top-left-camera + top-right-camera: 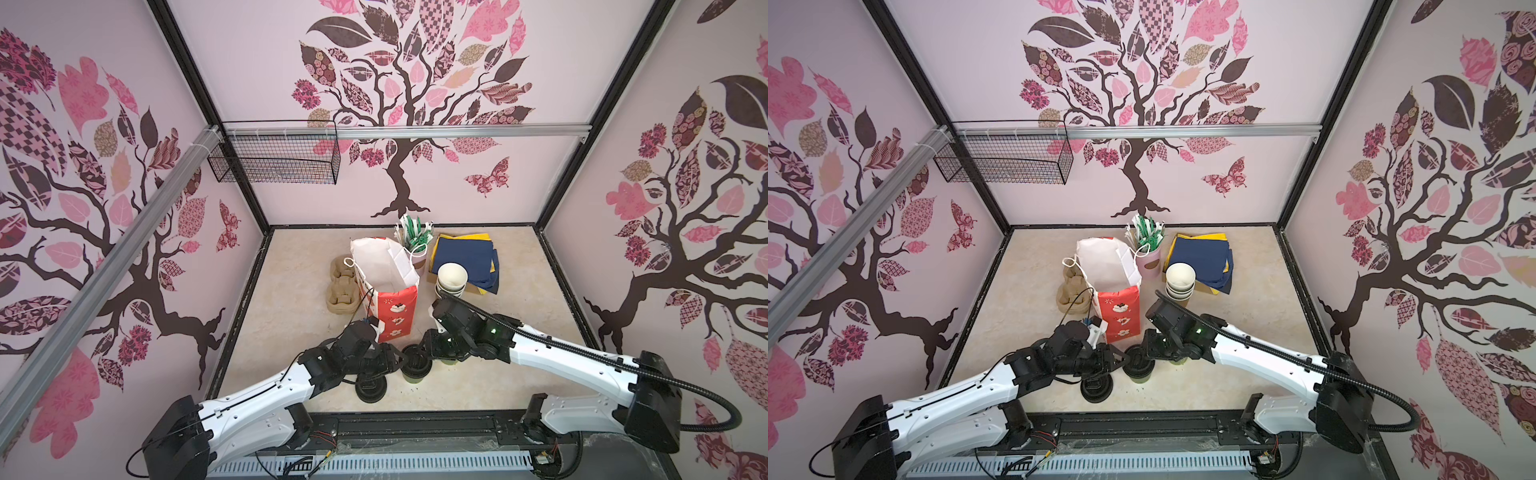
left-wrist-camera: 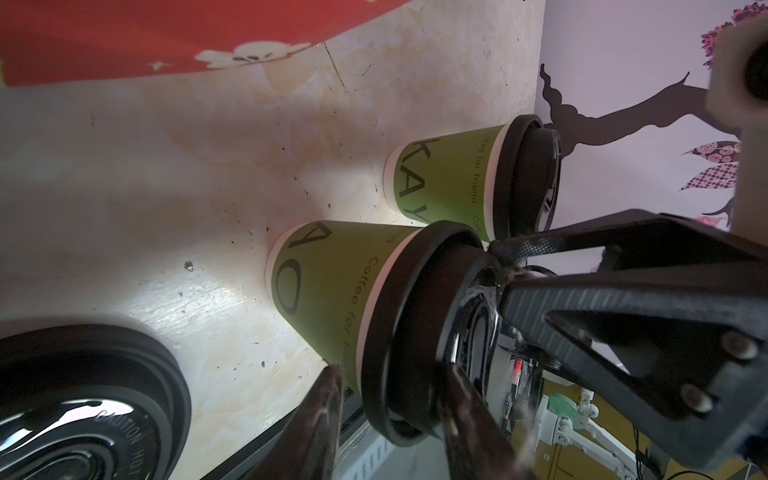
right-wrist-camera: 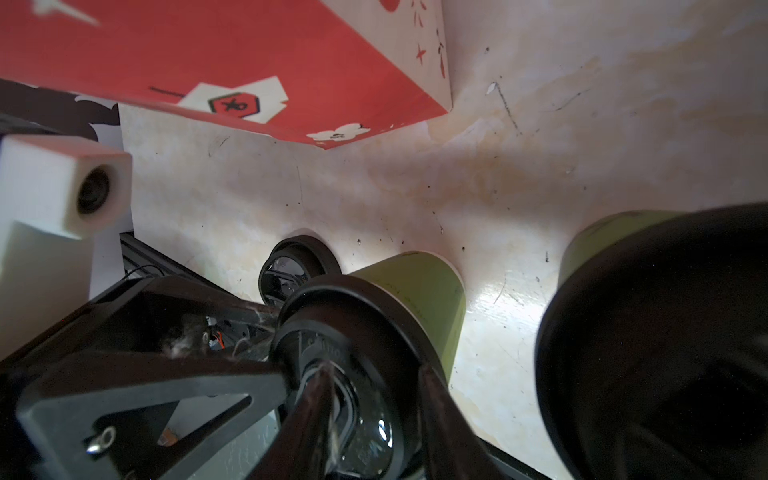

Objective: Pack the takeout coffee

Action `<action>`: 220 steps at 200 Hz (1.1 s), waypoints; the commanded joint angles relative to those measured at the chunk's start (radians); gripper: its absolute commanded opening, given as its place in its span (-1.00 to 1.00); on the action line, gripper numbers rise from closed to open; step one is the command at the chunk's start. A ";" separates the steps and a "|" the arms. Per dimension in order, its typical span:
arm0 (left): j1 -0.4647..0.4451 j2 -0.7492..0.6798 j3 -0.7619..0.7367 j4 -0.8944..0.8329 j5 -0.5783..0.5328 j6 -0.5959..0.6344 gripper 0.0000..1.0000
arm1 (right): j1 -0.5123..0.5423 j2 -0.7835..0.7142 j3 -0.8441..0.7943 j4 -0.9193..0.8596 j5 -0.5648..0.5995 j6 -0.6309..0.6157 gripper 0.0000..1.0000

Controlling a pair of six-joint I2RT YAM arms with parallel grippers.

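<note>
Two green takeout coffee cups with black lids stand near the table's front edge. Both my grippers meet at the left cup (image 1: 415,366) (image 1: 1139,366) (image 2: 328,286) (image 3: 419,291). My left gripper (image 1: 400,360) (image 2: 399,415) is part open at its lidded rim, one finger under the rim and one on the lid top. My right gripper (image 1: 424,353) (image 3: 374,415) is open, its blurred fingers apart over the same lid's top and edge. The second cup (image 2: 444,178) (image 3: 665,332) stands just to the right, mostly hidden under my right arm in both top views.
A loose black lid (image 1: 371,388) (image 2: 83,415) sits front left of the cups. Behind them stands the open red-and-white bag (image 1: 392,307), with a pulp carrier (image 1: 343,286) at its left. Empty cups (image 1: 451,280), napkins (image 1: 465,253) and straws (image 1: 415,241) lie at the back.
</note>
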 commanded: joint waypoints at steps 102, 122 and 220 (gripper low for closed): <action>-0.005 -0.051 0.036 0.008 -0.002 0.026 0.24 | -0.007 -0.096 0.026 -0.113 0.009 -0.086 -0.02; -0.005 -0.068 0.033 0.011 -0.014 0.030 0.29 | -0.008 -0.102 0.035 -0.118 0.012 -0.091 -0.01; 0.046 -0.383 0.064 -0.387 -0.135 0.080 0.36 | -0.009 -0.287 0.126 -0.216 0.321 -0.216 0.20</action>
